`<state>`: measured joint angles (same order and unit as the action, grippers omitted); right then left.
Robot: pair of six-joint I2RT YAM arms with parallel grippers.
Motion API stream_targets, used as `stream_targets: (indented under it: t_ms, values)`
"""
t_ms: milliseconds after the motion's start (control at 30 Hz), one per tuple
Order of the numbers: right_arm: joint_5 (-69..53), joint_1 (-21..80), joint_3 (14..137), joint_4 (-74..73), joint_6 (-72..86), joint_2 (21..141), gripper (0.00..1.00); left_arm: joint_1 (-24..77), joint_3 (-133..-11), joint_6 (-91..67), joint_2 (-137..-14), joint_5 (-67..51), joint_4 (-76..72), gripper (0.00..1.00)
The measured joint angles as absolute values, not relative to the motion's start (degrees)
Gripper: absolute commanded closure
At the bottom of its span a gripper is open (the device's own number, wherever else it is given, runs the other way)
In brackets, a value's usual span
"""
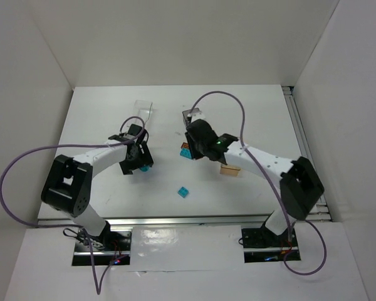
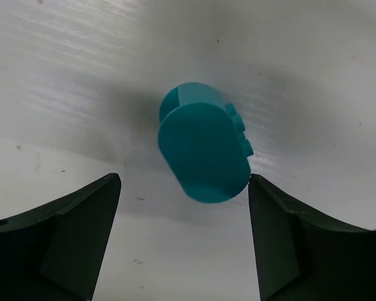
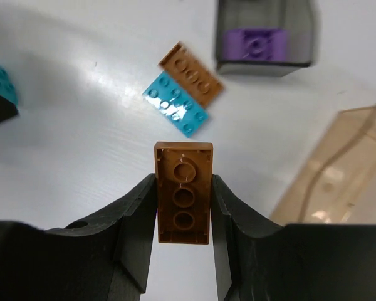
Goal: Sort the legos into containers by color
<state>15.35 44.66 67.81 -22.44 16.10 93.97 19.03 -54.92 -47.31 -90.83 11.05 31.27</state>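
Plainly, right gripper [image 3: 183, 183] tight on brown brick [image 3: 183, 207], left gripper [image 2: 183, 183] wide open astride teal oval [image 2: 202, 147].

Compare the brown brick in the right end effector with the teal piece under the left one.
Colour: the brown brick is orange-brown, the teal piece teal. Shape: the brown brick is rectangular, the teal piece a rounded oval. State: the brown brick is clamped in the right end effector; the teal piece lies ungripped on the table between the open jaws of the left end effector. Both are small plastic legos.
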Motion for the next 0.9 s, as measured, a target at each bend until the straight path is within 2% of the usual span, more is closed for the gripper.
stream_targets:
  t_ms: [100,267,300,367,400,500,567,633,667,733,800,900]
  values:
    - [18.83,42.57,66.92,-23.64,18.31,86.72,0.78,19.49,-55.64,-48.07,-94.98,11.22,29.93,0.22]
    - [21.91,33.41,62.06,-24.12,21.54,78.96,0.78,20.71,-57.54,-48.36,-96.97,12.58,29.78,0.44]
    - [22.15,31.33,60.95,-24.4,22.02,78.43,0.78,20.86,-57.56,-48.38,-97.01,12.84,29.63,0.53]
    - [22.06,28.4,59.09,-24.71,22.76,78.3,0.78,21.02,-57.63,-48.56,-97.03,13.17,29.45,0.6]
    - [21.87,27.57,58.19,-24.88,22.96,78.35,0.78,21.06,-57.71,-48.42,-97.03,13.26,29.36,0.68]
    - [21.41,25.98,56.34,-25.61,23.14,78.67,0.78,21.1,-58.06,-48.27,-97.03,13.63,29.67,0.75]
    - [20.78,25.32,56.16,-25.45,23.11,79.31,0.75,21.26,-59.18,-48.18,-97.03,13.87,30.92,0.75]
    - [20.51,24.69,56.1,-25.26,23.11,80.18,0.66,21.43,-61.45,-47.99,-97.03,14.48,32.18,0.75]
    - [20.25,24.4,56.1,-25.15,23.11,80.82,0.49,21.52,-62.98,-47.86,-97.03,14.81,32.84,0.75]
    - [19.92,23.94,56.1,-24.95,23.22,82.24,0.33,21.58,-67.24,-46.72,-97.03,15.86,34.26,0.69]
    - [19.66,23.79,56.1,-24.93,23.29,83.55,0.21,21.63,-72.64,-45.5,-97.27,17.19,35.24,0.68]
    - [19.46,23.75,56.1,-25.17,23.05,84.47,0.19,21.3,-80.68,-43.51,-98.78,18.81,36.05,0.68]
